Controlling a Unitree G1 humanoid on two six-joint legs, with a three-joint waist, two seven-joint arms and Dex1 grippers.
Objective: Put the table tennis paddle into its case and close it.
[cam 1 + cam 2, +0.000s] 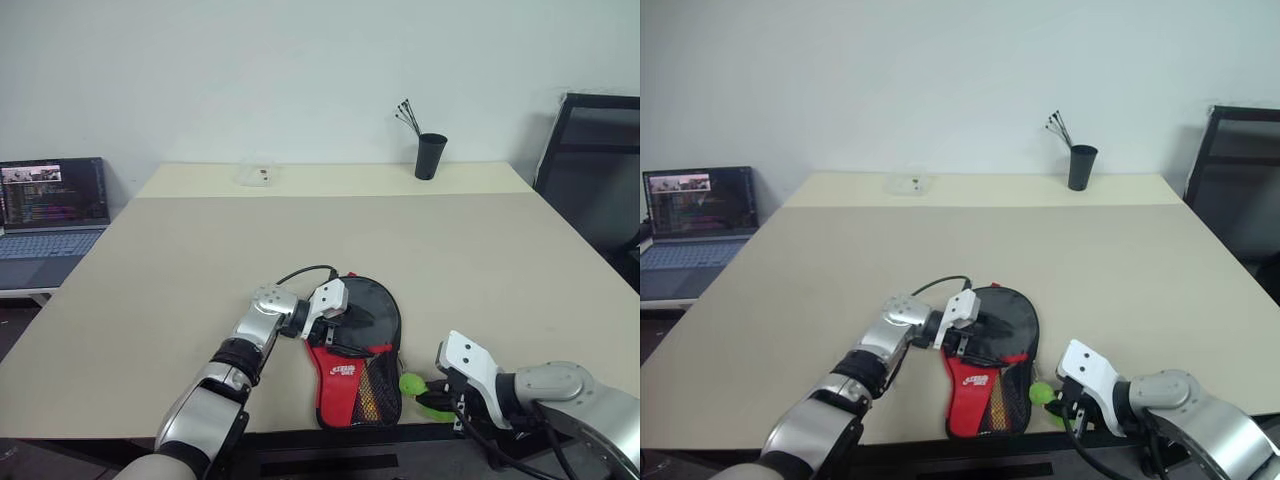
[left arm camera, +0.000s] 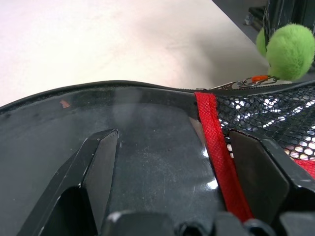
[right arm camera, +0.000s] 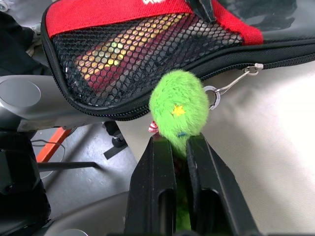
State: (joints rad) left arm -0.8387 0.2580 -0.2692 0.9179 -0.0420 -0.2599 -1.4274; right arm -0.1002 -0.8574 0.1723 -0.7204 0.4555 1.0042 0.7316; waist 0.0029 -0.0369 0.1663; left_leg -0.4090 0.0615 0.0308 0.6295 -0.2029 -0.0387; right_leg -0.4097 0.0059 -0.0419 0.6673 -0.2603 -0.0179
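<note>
The case (image 1: 360, 340) lies flat at the table's front edge, its black round part away from me and its red handle part with white logo and black mesh towards me. The table tennis paddle is inside; its striped handle (image 3: 110, 54) shows through the mesh. My left gripper (image 1: 343, 322) rests on top of the black part, open, with both fingers (image 2: 98, 167) spread flat on the cover. My right gripper (image 3: 179, 142) is shut on a fluffy green ball (image 3: 177, 110), which hangs by a ring from the zip pull (image 3: 253, 69) at the case's right edge.
A laptop (image 1: 55, 215) stands off the table's left side. At the far edge are a black cup with sticks (image 1: 431, 155) and a small clear item (image 1: 260, 175). A black chair (image 1: 595, 170) is at the right.
</note>
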